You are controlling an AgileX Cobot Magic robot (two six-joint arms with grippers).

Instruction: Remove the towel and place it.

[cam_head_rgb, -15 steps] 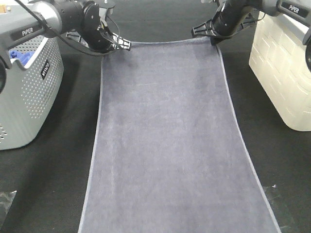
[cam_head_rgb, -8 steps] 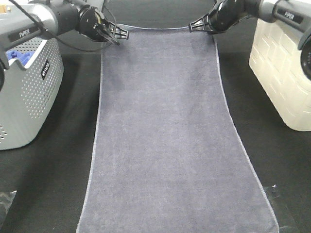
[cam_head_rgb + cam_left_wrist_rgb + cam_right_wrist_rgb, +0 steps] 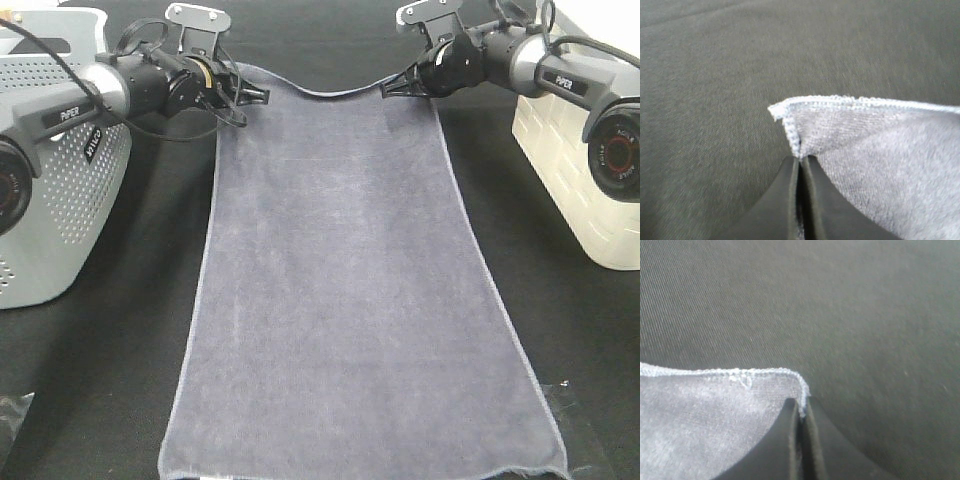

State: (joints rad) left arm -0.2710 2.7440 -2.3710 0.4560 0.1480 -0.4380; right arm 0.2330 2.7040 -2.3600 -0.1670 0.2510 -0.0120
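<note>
Left tool [image 3: 258, 95] and right tool [image 3: 390, 88] each clamped on a far corner of the towel [image 3: 345, 290]. Advise equal height, hem taut, no sag onto tabletop [image 3: 140, 300].

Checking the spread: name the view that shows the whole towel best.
The exterior high view: the towel lies stretched out between both grippers. Each wrist view shows only one pinched corner.

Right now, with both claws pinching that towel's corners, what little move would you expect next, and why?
Probably opening both grippers to let go of the towel. The left gripper and right gripper each pinch a far corner, and the far edge sags between them.
</note>
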